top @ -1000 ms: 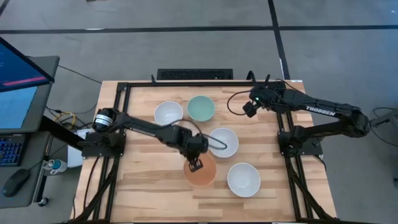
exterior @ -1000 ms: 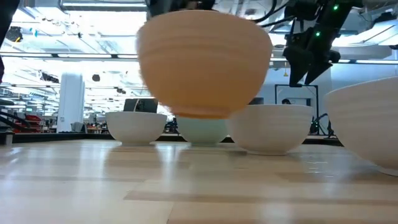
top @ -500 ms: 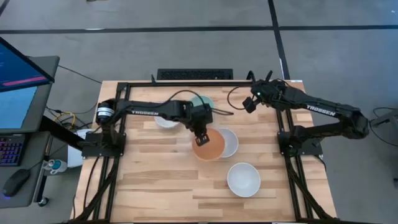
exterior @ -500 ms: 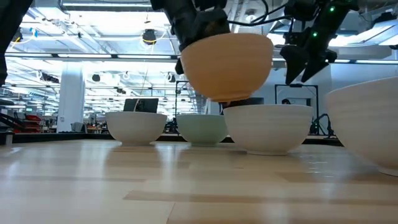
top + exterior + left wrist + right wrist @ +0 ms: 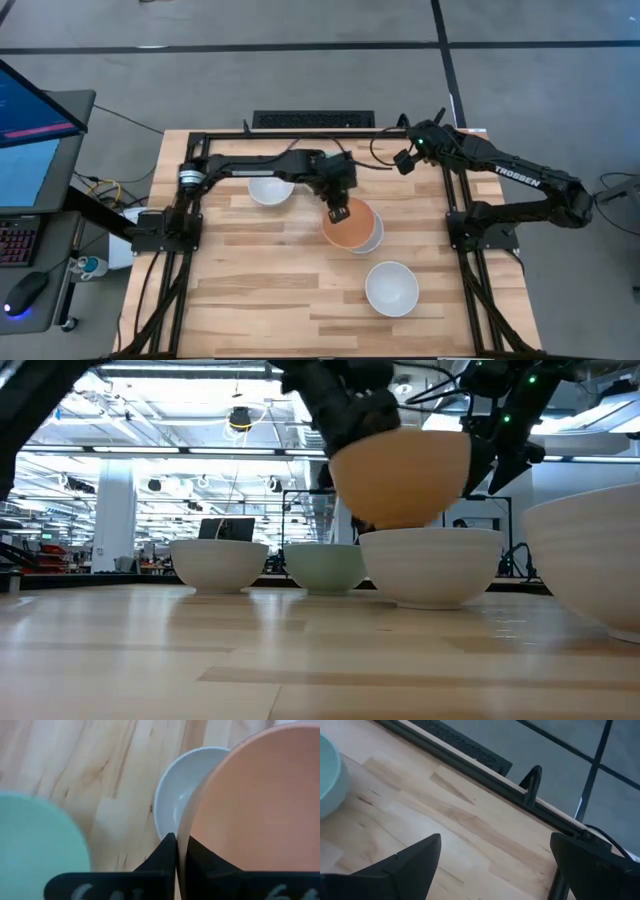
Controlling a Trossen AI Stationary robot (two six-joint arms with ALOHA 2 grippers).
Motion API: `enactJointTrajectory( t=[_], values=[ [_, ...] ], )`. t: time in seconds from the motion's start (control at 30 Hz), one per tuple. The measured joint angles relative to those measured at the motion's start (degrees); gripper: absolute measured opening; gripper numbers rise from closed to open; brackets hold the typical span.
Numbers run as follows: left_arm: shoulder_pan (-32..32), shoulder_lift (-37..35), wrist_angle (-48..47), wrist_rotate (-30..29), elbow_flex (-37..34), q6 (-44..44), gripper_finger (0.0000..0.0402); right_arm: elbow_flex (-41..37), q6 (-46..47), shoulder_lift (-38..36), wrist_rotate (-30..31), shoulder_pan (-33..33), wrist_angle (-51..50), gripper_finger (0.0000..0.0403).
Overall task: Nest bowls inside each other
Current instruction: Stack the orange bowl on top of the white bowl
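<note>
My left gripper [image 5: 338, 211] is shut on the orange bowl [image 5: 352, 229], which hangs over the middle white bowl [image 5: 376, 238]. In the low view the orange bowl [image 5: 400, 478] sits just above that white bowl [image 5: 430, 565]. The mint green bowl [image 5: 325, 568] stands on its base behind them, hidden under my left arm in the high view. Two more white bowls rest on the table, one at the far left [image 5: 268, 191] and one at the near right [image 5: 391, 288]. My right gripper [image 5: 404, 162] hovers open near the far right corner. My left gripper pinches the orange bowl's rim [image 5: 181, 827] on its far-left side, one finger [image 5: 202, 865] inside the bowl and one finger [image 5: 162, 856] outside. The fingers come from above, pointing down. The bowl is lifted clear of the table and about upright; I cannot tell whether it touches the white bowl below.
A black frame [image 5: 300, 136] runs along the far edge and sides of the wooden table [image 5: 240, 290]. Bare wood lies along the near and left parts. A keyboard [image 5: 313, 119] sits beyond the far edge, and a monitor [image 5: 30, 120] stands to the left.
My left gripper carried the orange bowl from the near middle of the table toward the far edge and to the right, ending over the middle white bowl. My left arm now covers the mint green bowl in the high view. My right gripper drifted slightly toward the far edge.
</note>
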Motion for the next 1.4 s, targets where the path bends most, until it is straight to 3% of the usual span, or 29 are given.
enactJointTrajectory(
  t=[0.13,0.27,0.77,1.1,1.4],
  values=[
    [-0.1,6.6,-7.5,0.5,9.0,2.6,0.0000,0.0,0.0,0.0,0.0,0.0,-0.1,0.0400],
    [0.0,8.4,-9.4,0.6,14.5,4.7,0.0000,0.0,0.0,0.0,0.0,0.0,-0.8,0.0400],
    [-0.9,13.1,-5.8,0.6,14.5,4.7,0.0002,0.0,0.0,-0.5,0.1,0.1,-1.1,0.0400],
    [-1.5,13.0,-11.8,-1.5,14.4,6.0,0.0003,0.0,-0.5,-1.1,0.2,-0.5,-1.0,0.0400],
    [-2.5,13.4,-11.3,-1.9,14.3,7.6,0.0003,0.0,-1.5,-1.1,0.2,-0.4,-1.1,0.0400]
  ],
)
